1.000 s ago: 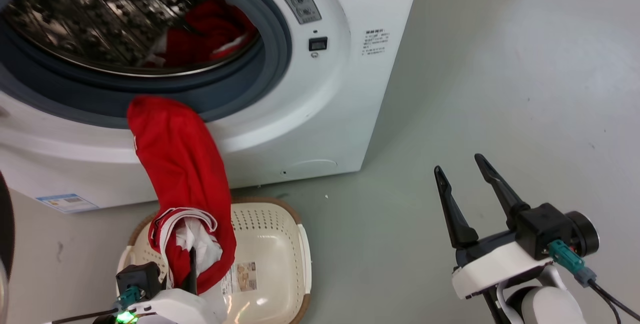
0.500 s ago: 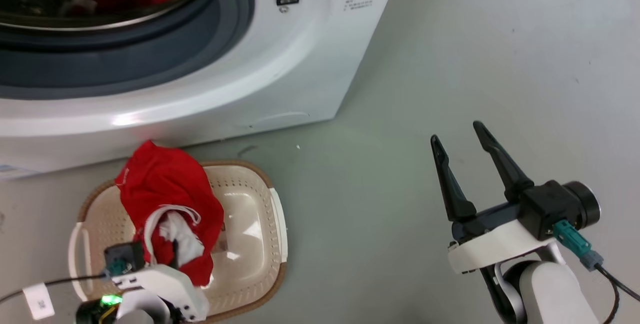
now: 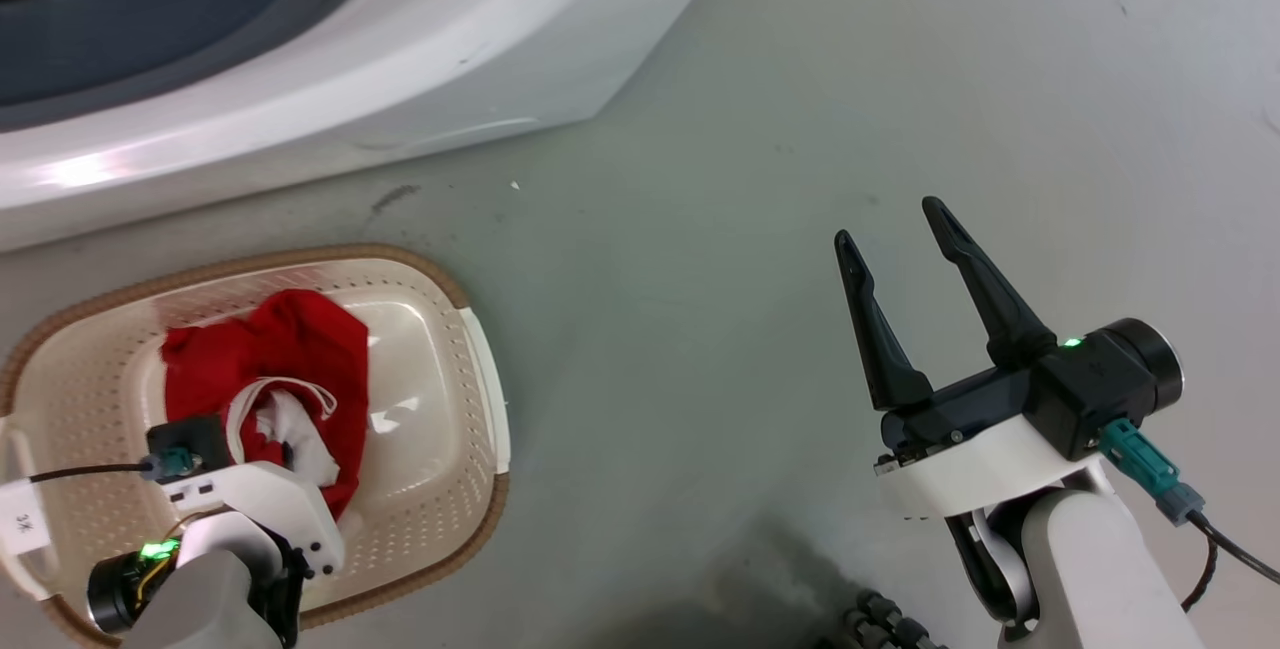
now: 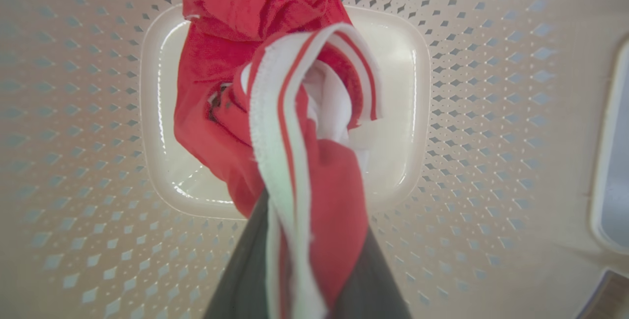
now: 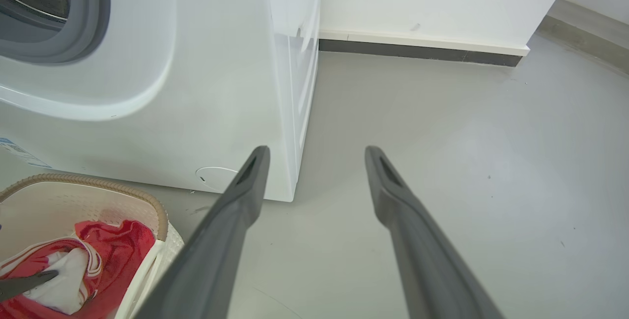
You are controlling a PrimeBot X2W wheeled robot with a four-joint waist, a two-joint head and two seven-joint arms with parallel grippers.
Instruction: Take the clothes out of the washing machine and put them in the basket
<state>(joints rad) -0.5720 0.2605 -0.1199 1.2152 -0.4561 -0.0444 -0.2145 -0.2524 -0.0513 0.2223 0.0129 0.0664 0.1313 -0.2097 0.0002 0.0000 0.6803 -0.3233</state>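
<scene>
Left gripper (image 4: 300, 213) clamped on red garment (image 3: 296, 347) at white-striped trim, fingers mostly buried in cloth. Red garment bunched inside basket (image 3: 478, 381), over middle of its bottom. Right gripper (image 3: 890, 221) spread wide, nothing between fingers, above bare floor (image 3: 700, 329), well apart from basket. Washing machine (image 3: 400, 59) beyond basket's far rim.
</scene>
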